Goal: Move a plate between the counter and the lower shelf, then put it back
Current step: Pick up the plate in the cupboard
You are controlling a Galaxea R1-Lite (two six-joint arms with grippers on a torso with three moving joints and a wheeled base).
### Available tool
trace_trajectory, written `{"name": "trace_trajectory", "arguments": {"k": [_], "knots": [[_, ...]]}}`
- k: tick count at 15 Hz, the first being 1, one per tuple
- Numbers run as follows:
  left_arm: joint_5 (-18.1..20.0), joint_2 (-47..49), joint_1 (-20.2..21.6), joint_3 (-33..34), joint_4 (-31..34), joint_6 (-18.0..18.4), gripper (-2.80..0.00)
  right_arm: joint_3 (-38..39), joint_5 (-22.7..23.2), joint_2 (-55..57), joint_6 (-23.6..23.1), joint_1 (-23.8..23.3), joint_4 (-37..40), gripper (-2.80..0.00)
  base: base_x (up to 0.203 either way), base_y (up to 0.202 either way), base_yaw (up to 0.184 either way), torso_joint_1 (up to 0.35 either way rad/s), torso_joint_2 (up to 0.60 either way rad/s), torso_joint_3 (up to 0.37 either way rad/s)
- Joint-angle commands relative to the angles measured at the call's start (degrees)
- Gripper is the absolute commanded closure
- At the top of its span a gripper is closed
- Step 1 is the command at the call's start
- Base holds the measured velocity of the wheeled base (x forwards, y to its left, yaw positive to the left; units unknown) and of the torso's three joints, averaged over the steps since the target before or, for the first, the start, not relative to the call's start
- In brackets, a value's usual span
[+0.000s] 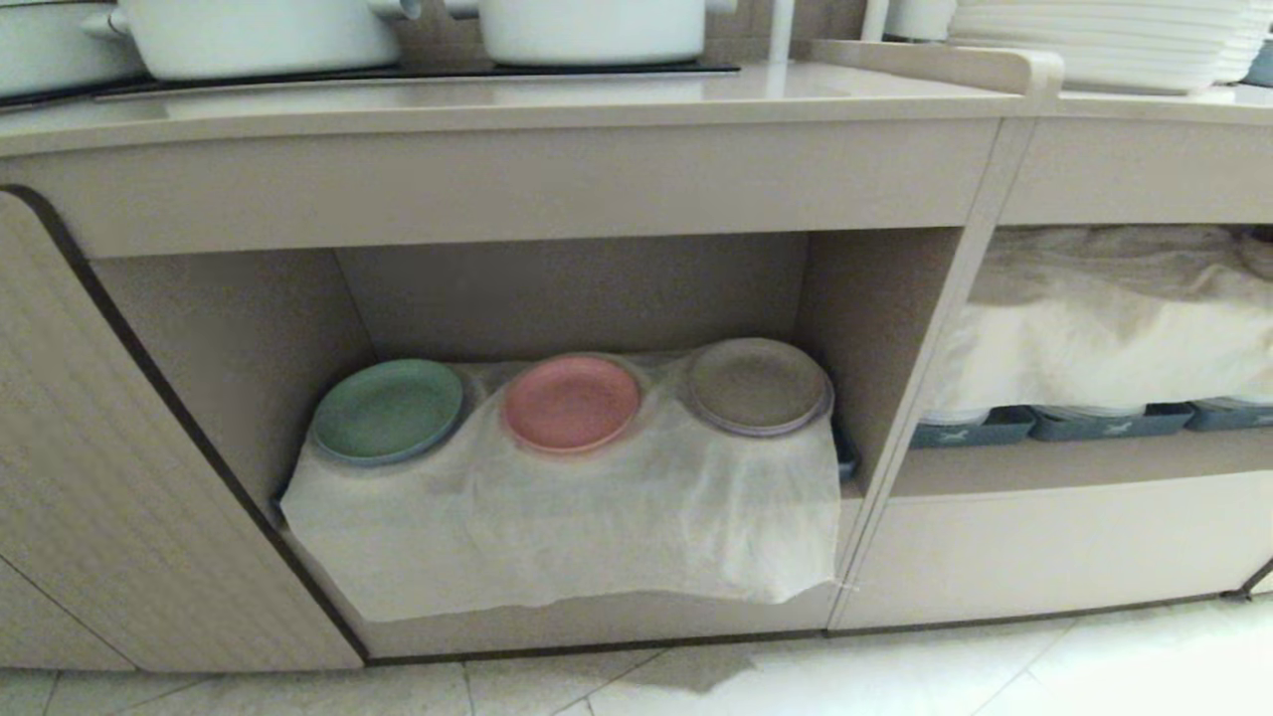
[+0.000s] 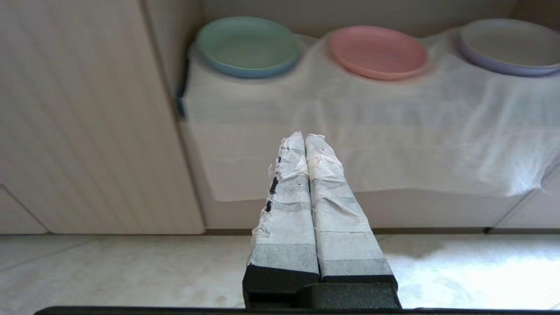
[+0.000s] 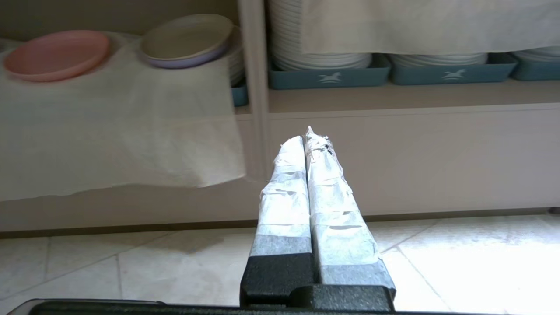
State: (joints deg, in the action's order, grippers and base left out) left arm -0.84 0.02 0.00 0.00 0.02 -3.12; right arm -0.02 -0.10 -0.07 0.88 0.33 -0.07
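1. The plate [image 1: 570, 402] lies on the white cloth [image 1: 557, 517] in the lower shelf [image 1: 249, 328], green plate [image 1: 388, 410] at nine o'clock, beige-grey plate [image 1: 758, 386] at three.
2. Left gripper [image 2: 305, 136] and right gripper [image 3: 305, 139] are closed, empty.
3. Trays [image 3: 329, 76] bear a white horse-like emblem, perhaps; no readable writing.

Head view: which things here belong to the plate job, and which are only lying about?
For the job:
- pink plate, middle of the lower shelf
- counter above it

Only lying about:
- green plate
- beige-grey plate
- white pots
- white plate stack
- grey trays
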Motion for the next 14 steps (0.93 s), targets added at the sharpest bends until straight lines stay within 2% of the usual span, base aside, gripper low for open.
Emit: {"name": "trace_trajectory", "arguments": {"k": [1,4,14], "knots": [[0.1,0.0,0.0,0.0,-0.1,-0.1,0.00,-0.1,0.0,0.1,0.0,0.0,0.0,0.00,0.000,-0.191,0.002,-0.001,0.00,0.002],[0.1,0.0,0.0,0.0,0.0,-0.1,0.00,0.0,0.0,0.1,0.0,0.0,0.0,0.00,0.000,-0.134,0.001,0.001,0.00,0.003],[0.1,0.0,0.0,0.0,-0.1,-0.3,0.00,0.0,0.0,0.1,0.0,0.0,0.0,0.00,0.000,0.000,0.000,0.000,0.00,0.000]]}}
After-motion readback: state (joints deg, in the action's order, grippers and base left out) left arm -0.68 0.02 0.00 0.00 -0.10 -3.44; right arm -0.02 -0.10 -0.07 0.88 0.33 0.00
